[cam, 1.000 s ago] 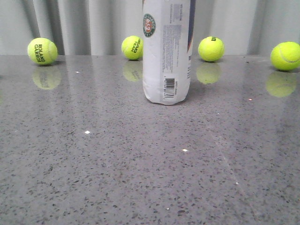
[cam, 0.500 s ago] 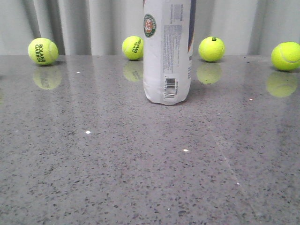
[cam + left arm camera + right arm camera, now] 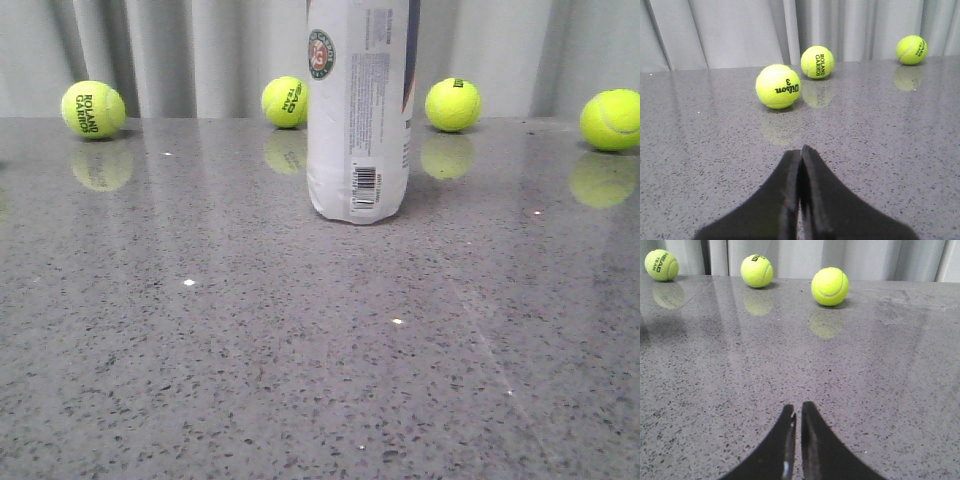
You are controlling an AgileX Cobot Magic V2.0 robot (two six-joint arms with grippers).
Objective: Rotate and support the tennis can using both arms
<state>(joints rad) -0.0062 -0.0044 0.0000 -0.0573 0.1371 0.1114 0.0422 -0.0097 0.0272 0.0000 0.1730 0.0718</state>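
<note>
The tennis can (image 3: 357, 110) stands upright on the grey table in the front view, its top cut off by the frame. Its round green-red logo and barcode face the camera, and a navy-orange swoosh shows on its right side. No gripper shows in the front view. My left gripper (image 3: 800, 150) is shut and empty, low over the table, and the can is out of its view. My right gripper (image 3: 798, 407) is shut and empty, with a thin slit between the fingertips, and the can is out of its view too.
Several yellow-green tennis balls lie along the back of the speckled table (image 3: 300, 360) before a grey curtain: one far left (image 3: 92, 109), one behind the can's left (image 3: 284, 101), one to its right (image 3: 452, 104), one far right (image 3: 610, 119). A Wilson ball (image 3: 778, 86) lies ahead of the left gripper.
The whole front view has shifted a few pixels to the right. The can stands as before, and no arm has come into that view.
</note>
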